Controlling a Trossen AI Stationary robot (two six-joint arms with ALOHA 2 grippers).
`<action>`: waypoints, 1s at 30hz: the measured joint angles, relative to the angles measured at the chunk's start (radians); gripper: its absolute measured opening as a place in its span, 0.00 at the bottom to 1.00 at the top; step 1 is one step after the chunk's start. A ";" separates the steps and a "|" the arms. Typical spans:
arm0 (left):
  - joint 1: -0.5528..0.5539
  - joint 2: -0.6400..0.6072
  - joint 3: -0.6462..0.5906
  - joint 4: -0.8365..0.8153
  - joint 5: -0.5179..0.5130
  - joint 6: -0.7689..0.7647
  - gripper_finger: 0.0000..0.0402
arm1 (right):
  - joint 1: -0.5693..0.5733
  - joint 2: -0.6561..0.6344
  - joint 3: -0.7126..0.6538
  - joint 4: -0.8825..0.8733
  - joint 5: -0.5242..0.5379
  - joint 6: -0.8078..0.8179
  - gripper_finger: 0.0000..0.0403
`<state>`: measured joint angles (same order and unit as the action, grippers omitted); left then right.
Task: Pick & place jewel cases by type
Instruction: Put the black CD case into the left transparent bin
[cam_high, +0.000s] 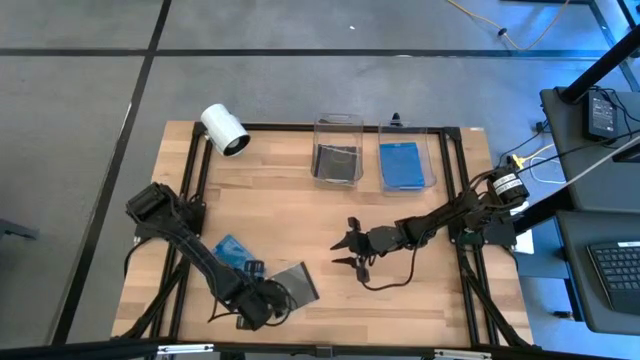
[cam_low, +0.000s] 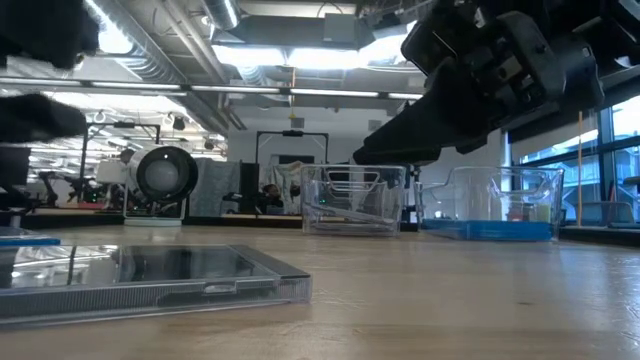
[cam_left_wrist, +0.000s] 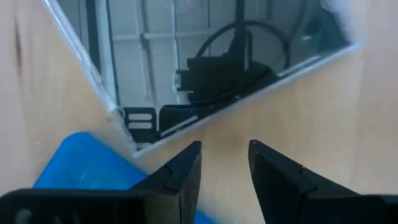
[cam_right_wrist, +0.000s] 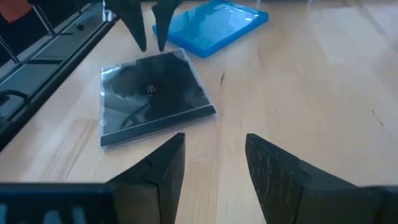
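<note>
A dark grey jewel case lies flat on the table near its near edge; it also shows as the dark case and the dark case. A translucent blue case lies flat to its left, seen too as the blue case. My left gripper is open, low over the table, with its fingertips just short of the dark case's edge. My right gripper is open above the bare table, to the right of the dark case. In the far bins lie a dark case and blue cases.
Two clear bins stand at the far edge: the left bin and the right bin. A white cylindrical camera sits at the far left corner. A black frame runs along the table's sides. Bare wood lies between the bins and the arms.
</note>
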<state>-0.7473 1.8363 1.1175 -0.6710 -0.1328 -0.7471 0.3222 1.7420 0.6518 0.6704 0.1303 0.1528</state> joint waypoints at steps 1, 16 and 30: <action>0.004 0.014 0.000 0.001 -0.001 -0.002 0.32 | 0.000 0.000 0.000 0.000 0.000 0.001 0.43; 0.129 0.055 0.004 0.022 0.013 0.167 0.32 | 0.013 0.024 0.000 -0.136 -0.057 0.046 0.43; 0.208 0.060 0.053 -0.013 0.052 0.167 0.32 | 0.017 0.084 0.000 -0.084 -0.075 0.048 0.43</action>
<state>-0.5394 1.8964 1.1707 -0.6839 -0.0805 -0.5799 0.3388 1.8258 0.6521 0.5861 0.0550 0.2003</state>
